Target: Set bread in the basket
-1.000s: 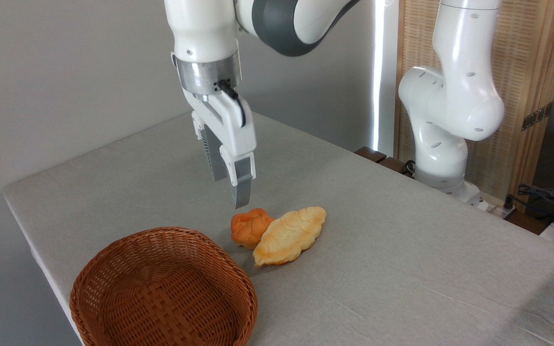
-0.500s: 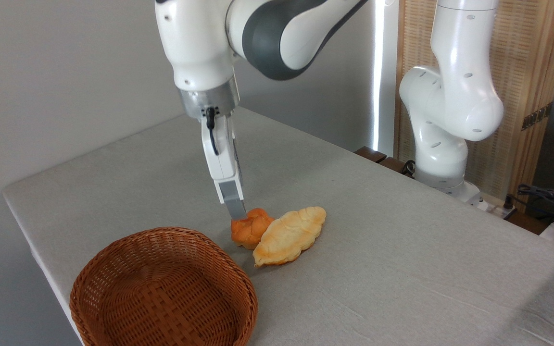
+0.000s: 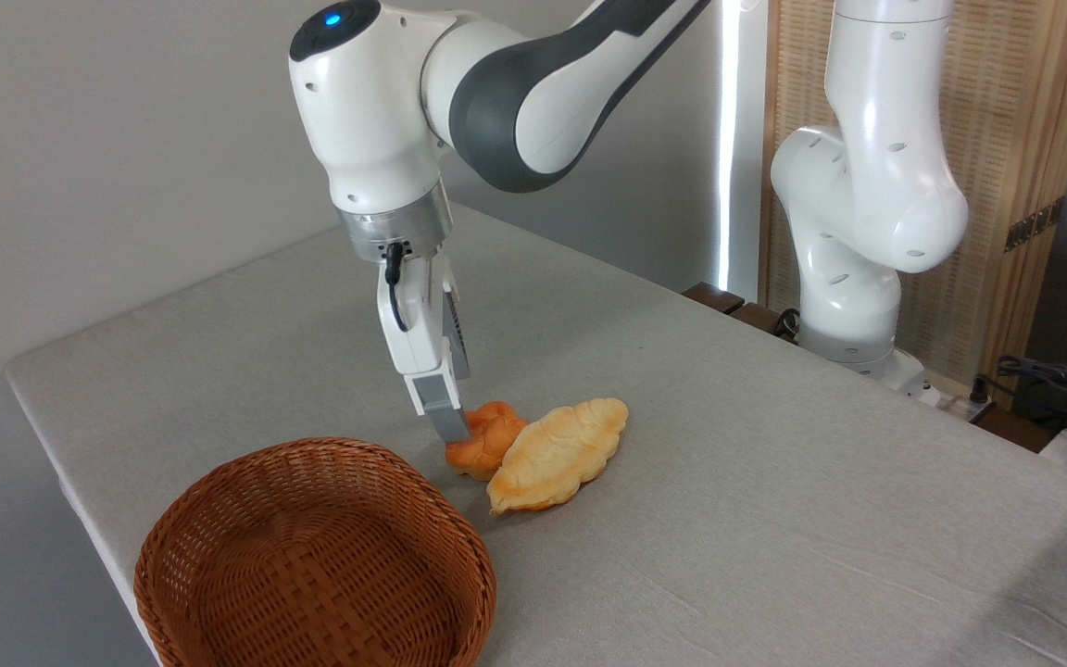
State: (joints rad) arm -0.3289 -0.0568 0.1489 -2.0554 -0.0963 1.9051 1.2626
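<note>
The bread [image 3: 489,443], a small deep orange bun with a lumpy top, lies on the grey table [image 3: 774,519], touching a pale croissant-shaped pastry. My gripper [image 3: 465,426] points straight down at the bun, seen edge-on. Its near finger [image 3: 444,412] stands in front of the bun's upper left flank, tip clear of the table. The far finger is partly hidden behind. The bun looks unsqueezed and sits just below the open jaws. The basket [image 3: 219,500], round, reddish-brown wicker, stands empty at the front left, a short way from the bun.
The pale yellow pastry [image 3: 559,454] lies against the bun's right side. The arm's white base [image 3: 853,306] stands at the table's far right edge, with cables [image 3: 1052,380] beyond it. The table's left edge [image 3: 43,435] runs close to the basket.
The gripper has turned edge-on and come down to just above the bun. The bun, the pastry and the basket have stayed in place.
</note>
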